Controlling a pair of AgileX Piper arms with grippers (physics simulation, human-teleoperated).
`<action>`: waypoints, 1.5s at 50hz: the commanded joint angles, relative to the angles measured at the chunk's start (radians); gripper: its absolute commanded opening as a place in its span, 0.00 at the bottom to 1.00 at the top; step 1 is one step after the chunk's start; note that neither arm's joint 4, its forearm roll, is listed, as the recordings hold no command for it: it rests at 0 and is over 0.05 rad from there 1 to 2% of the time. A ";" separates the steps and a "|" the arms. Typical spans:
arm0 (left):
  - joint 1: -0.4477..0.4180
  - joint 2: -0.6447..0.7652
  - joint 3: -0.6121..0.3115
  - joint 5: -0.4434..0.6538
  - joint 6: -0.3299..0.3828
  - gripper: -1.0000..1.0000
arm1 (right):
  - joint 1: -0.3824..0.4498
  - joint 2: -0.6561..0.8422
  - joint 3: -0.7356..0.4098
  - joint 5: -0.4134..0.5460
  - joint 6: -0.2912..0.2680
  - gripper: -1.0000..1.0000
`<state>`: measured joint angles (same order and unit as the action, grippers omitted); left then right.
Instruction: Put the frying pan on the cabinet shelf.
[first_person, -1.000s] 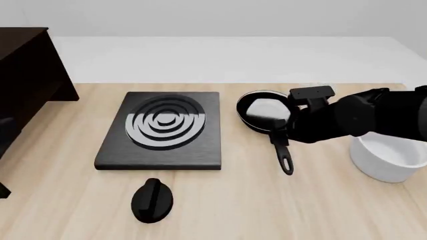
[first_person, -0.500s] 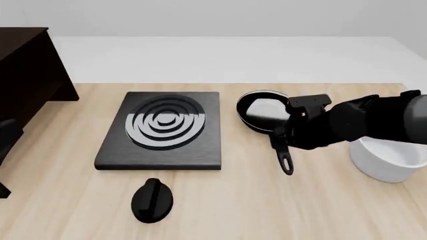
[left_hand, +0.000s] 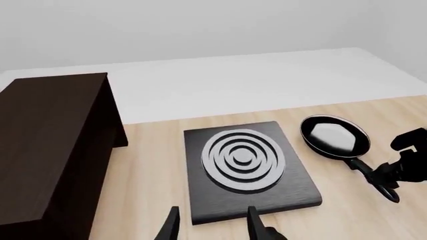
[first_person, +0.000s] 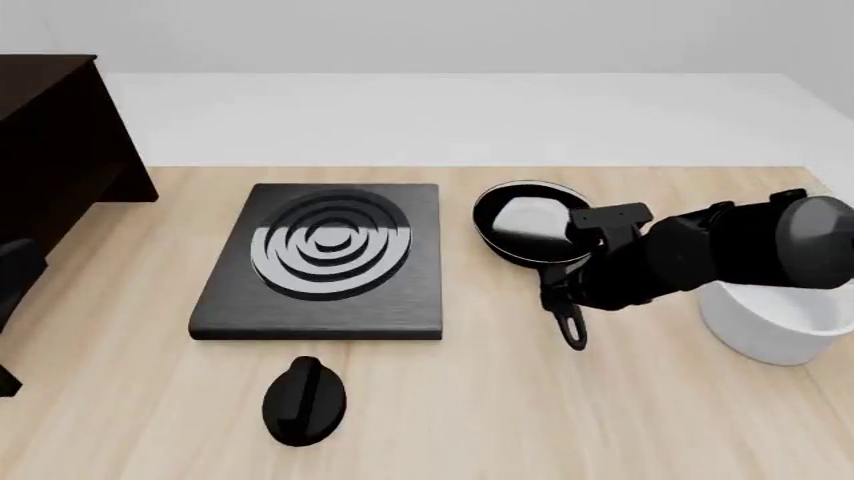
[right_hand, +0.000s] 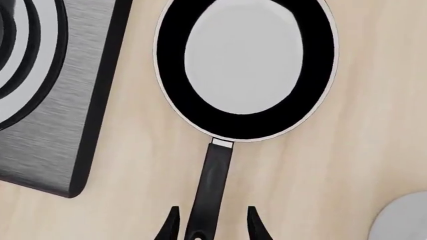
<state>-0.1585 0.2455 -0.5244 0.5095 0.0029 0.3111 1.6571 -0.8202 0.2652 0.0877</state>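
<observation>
looking through each feed, i note:
left wrist: left gripper spread, fingertips cut off; one cabinet shelf.
front: right arm hides part of one frying pan beside one burner plate; one bowl.
right wrist: right gripper spread astride pan handle.

You are working under even, bright, diffuse light with no single visible source; shadows on the table are faint and soft, hugging the base of each thing; the frying pan throws back a broad pale reflection across its inside, flat rather than sparkling; the cabinet shelf reads nearly black with little surface detail; all three views are crisp, free of motion blur, noise or soft focus; straight edges stay straight out to the borders.
</observation>
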 joint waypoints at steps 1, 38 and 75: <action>0.002 0.002 0.002 -0.003 0.001 1.00 | 0.010 0.020 0.001 -0.011 0.000 1.00; -0.002 0.003 0.006 0.000 0.007 1.00 | 0.013 0.072 0.028 -0.045 -0.003 1.00; -0.006 0.033 0.011 0.006 -0.032 1.00 | -0.045 -0.203 0.043 0.047 -0.081 0.00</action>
<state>-0.1661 0.2592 -0.5032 0.5023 0.0011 0.2852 1.5656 -0.7626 0.2812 0.0234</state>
